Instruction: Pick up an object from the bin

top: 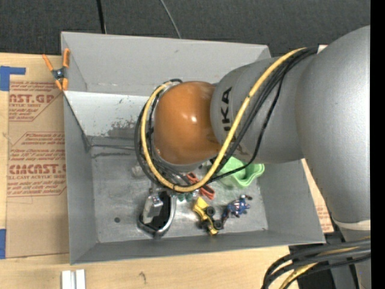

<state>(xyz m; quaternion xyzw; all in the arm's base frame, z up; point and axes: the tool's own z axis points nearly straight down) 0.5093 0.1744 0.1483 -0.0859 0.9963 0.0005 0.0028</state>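
The grey arm (289, 101) reached into the grey metal bin (108, 179) from the right, and its orange cover (180, 122) hung above the claw (156, 202). Whether the claw was apart or together, I cannot tell. A dark rounded thing with a pale rim (150, 223) lay just under the claw, close to the bin's near wall; contact could not be judged. Right of the claw lay a green cup-like thing (246, 172), a yellow toy (204, 214), and a small blue thing (238, 208) beyond that.
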